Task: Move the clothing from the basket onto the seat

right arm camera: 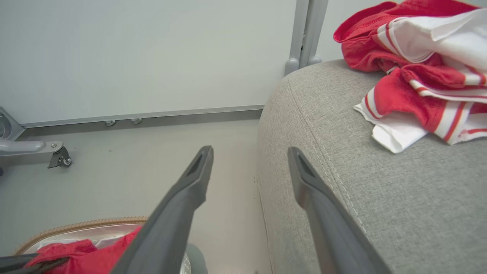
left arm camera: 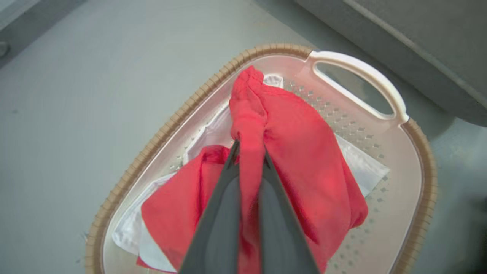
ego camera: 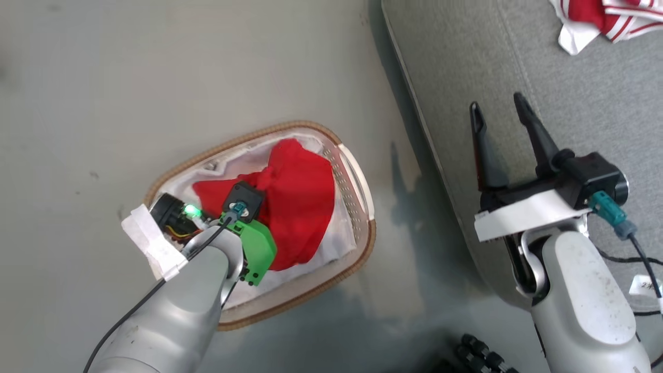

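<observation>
The basket point(ego camera: 362, 228) stands on the grey floor point(ego camera: 155, 77) at the left of the scene, just beside the rounded edge of the seat point(ego camera: 570, 77), which fills the right. Inside the basket lies a white liner point(left arm camera: 361, 167), spread over the perforated bottom, and on top of the liner sits one plain red garment point(left arm camera: 304, 152), bunched and covering most of the middle. Its cloth is gathered into a ridge that runs toward the far end of the basket, near the white handle point(left arm camera: 361, 76) on the side facing the seat.

The left gripper point(left arm camera: 249, 148) reaches down into the basket with its two fingers pressed together on that ridge, pinching a fold of the red garment between them.

The right gripper point(ego camera: 500, 109) hangs over the left edge of the seat, fingers spread wide and pointing away, with nothing between them.

On the seat's far right part lies a small heap of red clothes with white stripes point(right arm camera: 418, 76), well apart from the right gripper and resting wholly on the grey cushion.
</observation>
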